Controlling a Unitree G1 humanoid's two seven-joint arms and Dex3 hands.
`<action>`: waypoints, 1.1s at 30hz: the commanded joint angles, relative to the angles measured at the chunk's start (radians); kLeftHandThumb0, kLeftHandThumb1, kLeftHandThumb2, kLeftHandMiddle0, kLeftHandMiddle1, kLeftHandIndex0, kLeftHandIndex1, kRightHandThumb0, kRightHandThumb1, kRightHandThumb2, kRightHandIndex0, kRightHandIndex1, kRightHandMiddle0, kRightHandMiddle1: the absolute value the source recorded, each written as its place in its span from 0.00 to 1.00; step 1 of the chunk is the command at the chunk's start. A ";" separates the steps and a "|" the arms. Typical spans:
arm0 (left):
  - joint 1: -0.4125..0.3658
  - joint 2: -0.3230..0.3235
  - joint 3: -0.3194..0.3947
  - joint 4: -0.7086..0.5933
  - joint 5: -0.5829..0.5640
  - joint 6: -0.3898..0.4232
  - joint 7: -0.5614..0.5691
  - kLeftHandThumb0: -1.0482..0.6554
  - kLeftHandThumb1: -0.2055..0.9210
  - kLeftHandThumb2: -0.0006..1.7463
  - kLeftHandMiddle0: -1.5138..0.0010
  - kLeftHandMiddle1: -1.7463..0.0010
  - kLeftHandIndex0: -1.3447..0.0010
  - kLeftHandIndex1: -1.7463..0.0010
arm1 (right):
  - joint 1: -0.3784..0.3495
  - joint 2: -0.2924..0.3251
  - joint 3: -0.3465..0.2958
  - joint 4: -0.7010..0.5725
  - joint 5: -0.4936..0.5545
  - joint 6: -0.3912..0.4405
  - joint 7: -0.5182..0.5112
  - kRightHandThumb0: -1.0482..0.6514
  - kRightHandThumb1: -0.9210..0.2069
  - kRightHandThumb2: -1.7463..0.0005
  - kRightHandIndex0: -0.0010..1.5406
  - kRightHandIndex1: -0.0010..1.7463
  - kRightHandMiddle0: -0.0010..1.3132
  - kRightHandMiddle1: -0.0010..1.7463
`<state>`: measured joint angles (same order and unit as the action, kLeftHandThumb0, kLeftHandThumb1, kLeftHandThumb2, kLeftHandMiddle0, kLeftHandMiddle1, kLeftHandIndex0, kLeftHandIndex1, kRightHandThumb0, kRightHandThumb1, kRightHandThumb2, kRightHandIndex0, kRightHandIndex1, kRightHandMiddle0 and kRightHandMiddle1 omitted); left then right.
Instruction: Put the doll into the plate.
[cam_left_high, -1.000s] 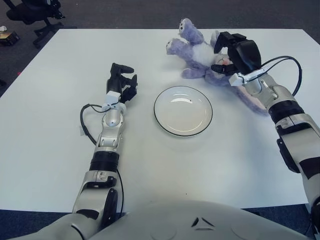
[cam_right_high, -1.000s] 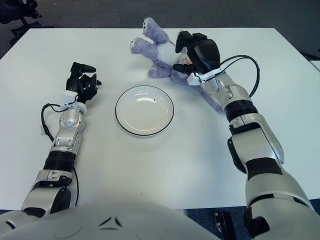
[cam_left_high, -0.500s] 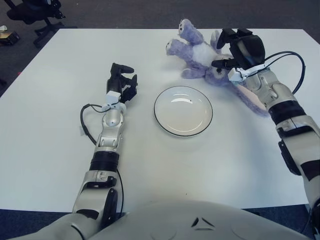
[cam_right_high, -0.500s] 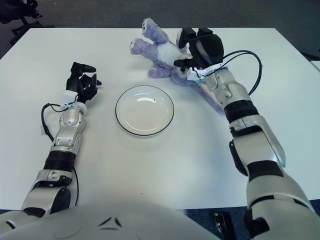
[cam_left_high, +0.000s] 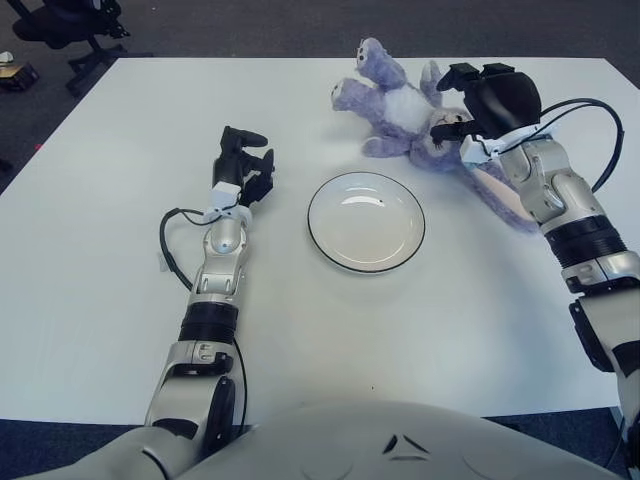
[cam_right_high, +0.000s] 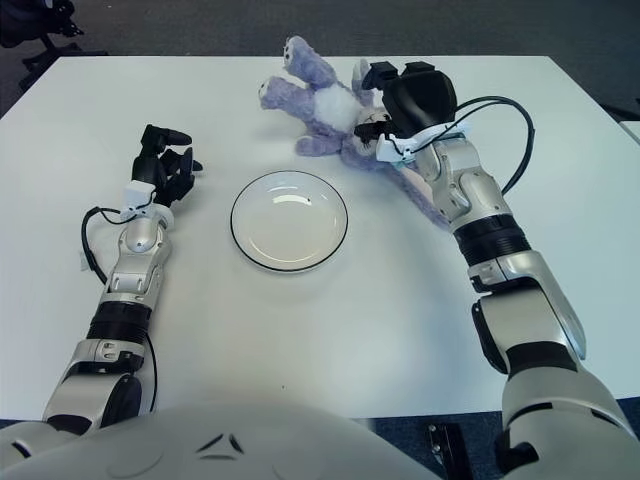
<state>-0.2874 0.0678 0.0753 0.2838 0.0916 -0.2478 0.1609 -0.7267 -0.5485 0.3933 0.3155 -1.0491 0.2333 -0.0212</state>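
right robot hand (cam_left_high: 478, 105) over doll (cam_left_high: 405, 110), plate (cam_left_high: 366, 222) nearby

Count: 1 doll (cam_left_high: 405, 110), purple plush with white belly, far right of centre. 1 plate (cam_left_high: 366, 221), white with dark rim, centre of table. 1 table (cam_left_high: 100, 280), white. 2 robot hands: left hand (cam_left_high: 243, 165) left of plate, right hand (cam_left_high: 487, 100) far right at the doll. 2 black cables, one looped beside each forearm. 1 office chair (cam_left_high: 70, 25), partly visible on the floor at far left. 1 small box at far left edge.
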 joint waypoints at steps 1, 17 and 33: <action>0.003 0.007 0.004 0.003 0.009 0.005 0.007 0.41 1.00 0.29 0.62 0.10 0.84 0.01 | -0.017 0.031 0.025 -0.010 -0.055 0.072 0.035 0.09 0.00 0.64 0.38 0.01 0.30 0.09; 0.011 0.004 0.003 -0.009 0.008 0.004 0.008 0.41 1.00 0.29 0.62 0.10 0.84 0.01 | -0.093 0.082 0.095 0.086 -0.123 0.179 0.176 0.05 0.00 0.56 0.27 0.00 0.19 0.03; 0.016 0.001 0.006 -0.024 0.003 0.012 0.008 0.41 1.00 0.29 0.62 0.10 0.84 0.01 | -0.152 0.128 0.168 0.215 -0.145 0.215 0.282 0.05 0.00 0.51 0.25 0.00 0.17 0.01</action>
<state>-0.2805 0.0667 0.0763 0.2692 0.0909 -0.2415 0.1612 -0.8524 -0.4216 0.5555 0.5198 -1.1876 0.4378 0.2571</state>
